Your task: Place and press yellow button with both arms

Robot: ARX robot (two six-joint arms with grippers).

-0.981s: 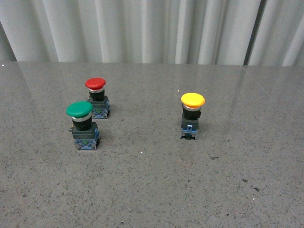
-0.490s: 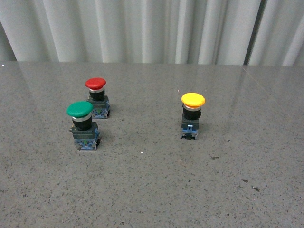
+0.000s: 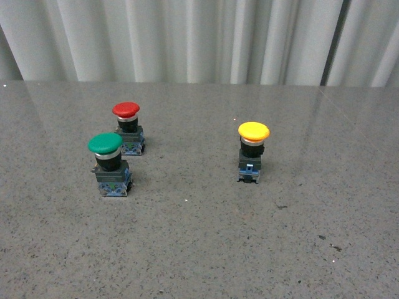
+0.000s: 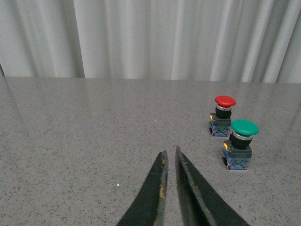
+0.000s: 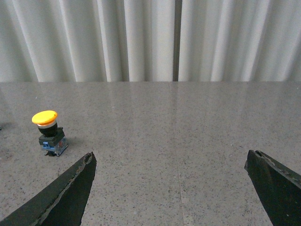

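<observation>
Front view first. Picked out the yellow button (image 3: 251,154), a small push-button with a yellow mushroom cap, silver collar, black body and blue-grey base. Found it standing upright on the worktop (image 3: 199,249), a grey speckled stone slab, right of centre. Spotted the green button (image 3: 110,167), same build with a green mushroom cap, upright over on the left and well apart from the yellow button. Caught the red button (image 3: 128,131), red-capped and upright, just behind the green button, near it but not touching. Noted the white pleated curtain (image 3: 187,37) hanging along the far edge.

Over to the left wrist view. Saw the left gripper (image 4: 170,151), two black tapered fingers, drawn in to a thin slit with nothing between them, over bare worktop. Made out the red button and the green button off to one side, clear of the fingers.

On to the right wrist view. Found the right gripper (image 5: 169,157) spread wide, black fingers out at opposite edges of the picture, nothing held. Located the yellow button upright on the worktop beyond one finger, apart from it and untouched.
</observation>
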